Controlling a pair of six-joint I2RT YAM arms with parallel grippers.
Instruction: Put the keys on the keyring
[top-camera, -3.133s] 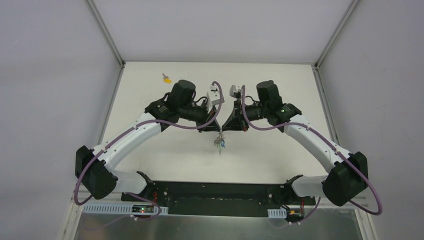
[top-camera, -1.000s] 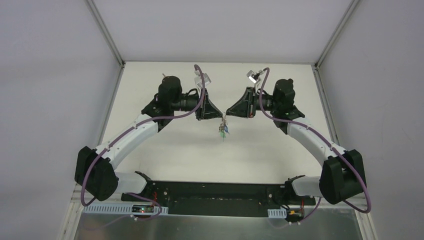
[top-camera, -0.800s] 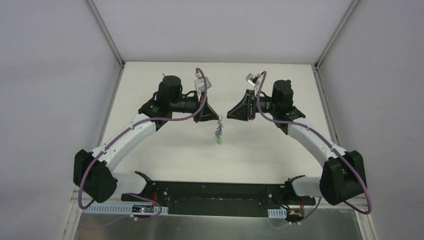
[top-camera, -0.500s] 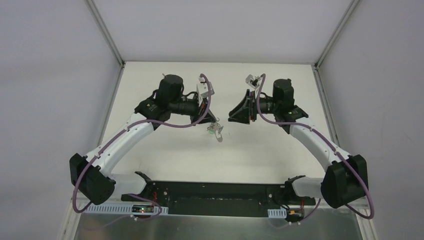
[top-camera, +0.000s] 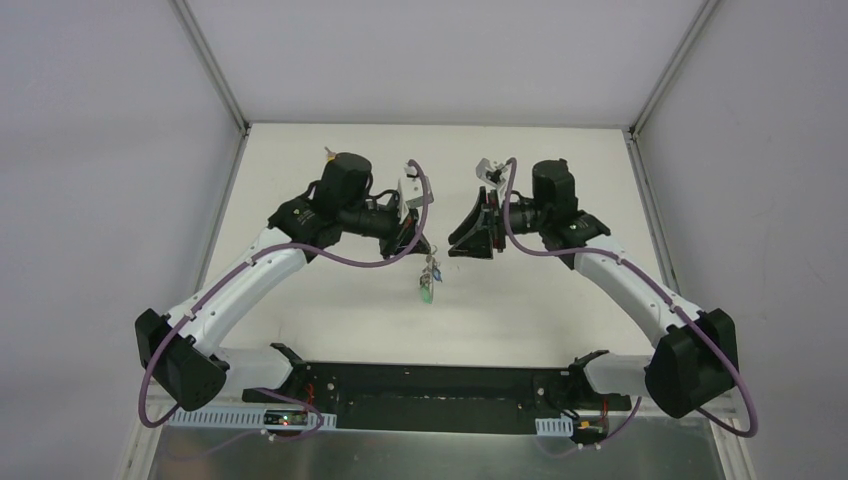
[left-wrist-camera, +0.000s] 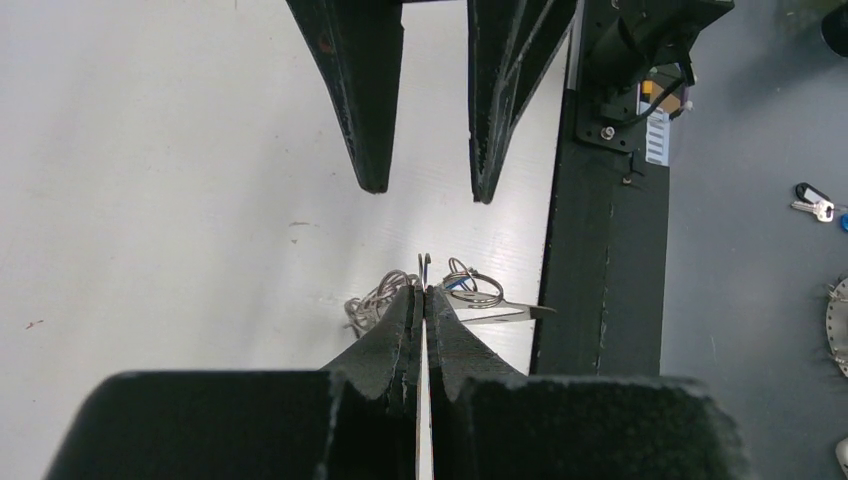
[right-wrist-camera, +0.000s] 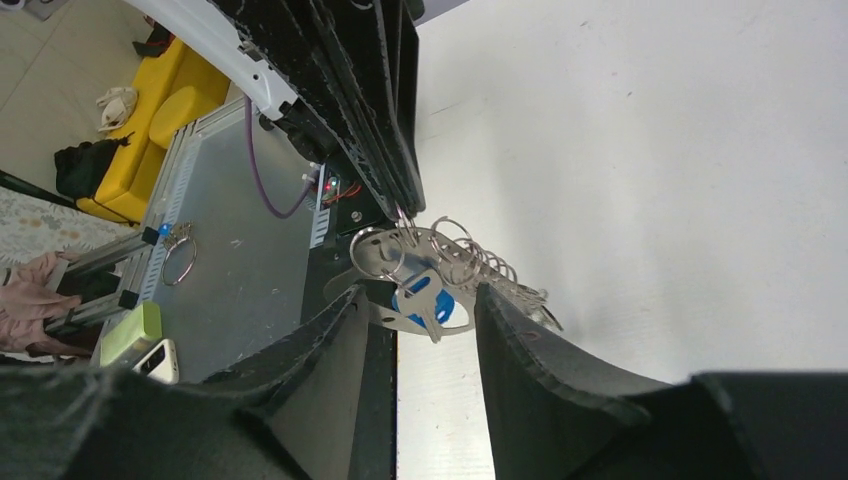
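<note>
My left gripper (top-camera: 418, 245) is shut on the thin edge of the keyring (left-wrist-camera: 424, 266), a pale silver loop held above the table. Several small split rings (left-wrist-camera: 473, 287) and keys hang from it in a bunch (top-camera: 428, 282). One key has a blue head (right-wrist-camera: 425, 300); a green one shows at the bottom of the bunch. My right gripper (top-camera: 455, 243) is open and empty, its fingertips just to the right of the hanging keys without touching them. A yellow-orange key (top-camera: 327, 153) lies on the table at the far left, partly behind the left arm.
The white table (top-camera: 520, 300) is walled at the back and sides. The black base rail (top-camera: 430, 385) runs along the near edge. In the left wrist view the right gripper's open fingers (left-wrist-camera: 365, 110) point at my shut left gripper (left-wrist-camera: 424, 290).
The right gripper, earlier meeting the left at the bunch, is now open and a little apart from it. The left gripper has hardly moved with the keyring, and the keys hang in about the same place.
</note>
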